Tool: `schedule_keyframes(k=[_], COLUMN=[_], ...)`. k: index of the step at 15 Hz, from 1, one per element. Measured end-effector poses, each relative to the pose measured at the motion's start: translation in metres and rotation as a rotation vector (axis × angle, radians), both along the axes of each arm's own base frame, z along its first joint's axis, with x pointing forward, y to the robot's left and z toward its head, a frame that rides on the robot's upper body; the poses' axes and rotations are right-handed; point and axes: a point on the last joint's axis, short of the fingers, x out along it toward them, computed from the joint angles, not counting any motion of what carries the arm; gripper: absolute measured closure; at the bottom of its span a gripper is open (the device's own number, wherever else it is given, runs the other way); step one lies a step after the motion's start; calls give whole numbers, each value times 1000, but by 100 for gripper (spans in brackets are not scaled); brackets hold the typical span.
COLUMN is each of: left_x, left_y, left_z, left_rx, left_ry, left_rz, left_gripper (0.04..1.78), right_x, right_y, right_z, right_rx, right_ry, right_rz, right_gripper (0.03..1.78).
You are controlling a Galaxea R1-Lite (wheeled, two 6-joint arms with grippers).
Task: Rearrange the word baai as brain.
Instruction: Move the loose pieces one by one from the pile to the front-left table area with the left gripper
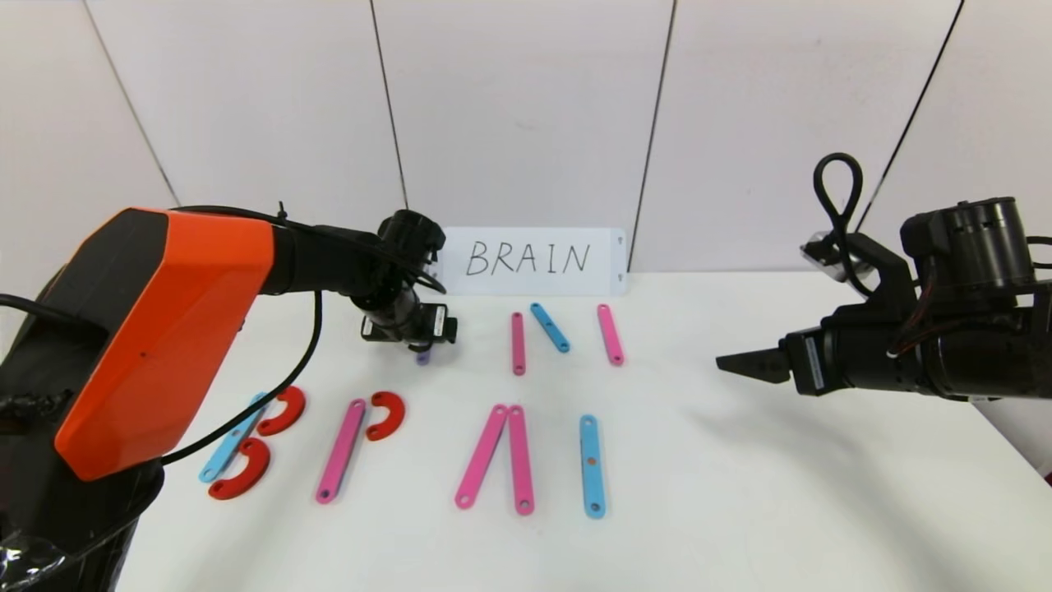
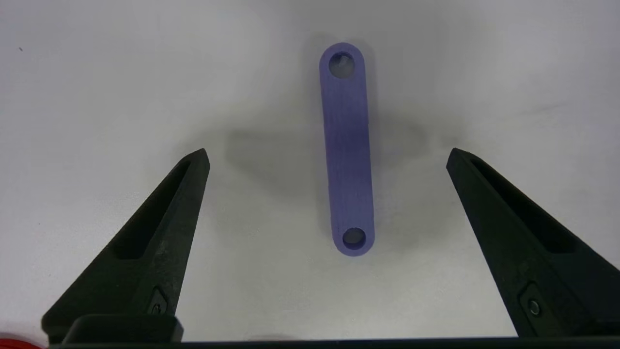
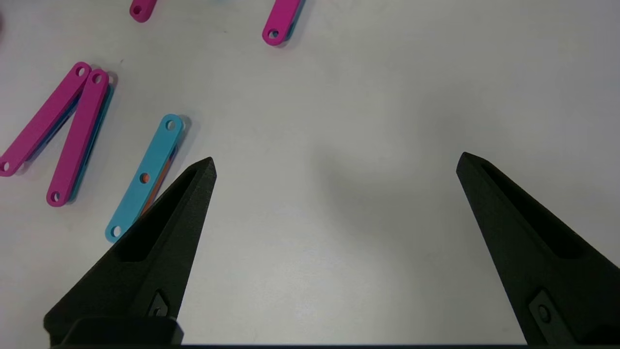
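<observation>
A purple strip (image 2: pixel 347 155) lies flat on the table between the open fingers of my left gripper (image 2: pixel 328 155), which touch nothing. In the head view the left gripper (image 1: pixel 413 335) points down near the card, with only the strip's end (image 1: pixel 422 358) showing below it. The front row holds a blue strip (image 1: pixel 233 436) with two red curves (image 1: pixel 283 410), a pink strip (image 1: pixel 341 450) with one red curve (image 1: pixel 387 415), two pink strips (image 1: pixel 520 460) joined at the top, and a blue strip (image 1: pixel 592 465). My right gripper (image 1: pixel 740 364) hovers open and empty at the right.
A white card (image 1: pixel 534 261) with handwritten "BRAIN" leans on the back wall. In front of it lie a pink strip (image 1: pixel 518 343), a slanted blue strip (image 1: pixel 550 326) and another pink strip (image 1: pixel 610 334). The table's right edge runs past the right arm.
</observation>
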Motion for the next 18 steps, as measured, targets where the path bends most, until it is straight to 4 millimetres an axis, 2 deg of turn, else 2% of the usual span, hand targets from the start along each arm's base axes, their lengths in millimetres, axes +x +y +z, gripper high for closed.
schedule_keyframes(k=[3,8,10,15,18], left_x=[2,3,3,0,-10], left_y=[1,1,1,2,-2], left_z=[-4,-6,-6,-5,6], left_rx=[2,4,5,12,-11], left_ry=[7,12,13,19,2], left_rz=[4,5,5,20,85], left_gripper=[44,132,153,155,155], right_x=[0,0,0,0,0], right_y=[0,0,0,0,0], right_z=[0,0,0,0,0], right_rx=[1,1,1,1,0], right_ry=[0,-1,-1,0,1], right_rz=[0,0,0,0,0], right_gripper=[7,7,7,7,7])
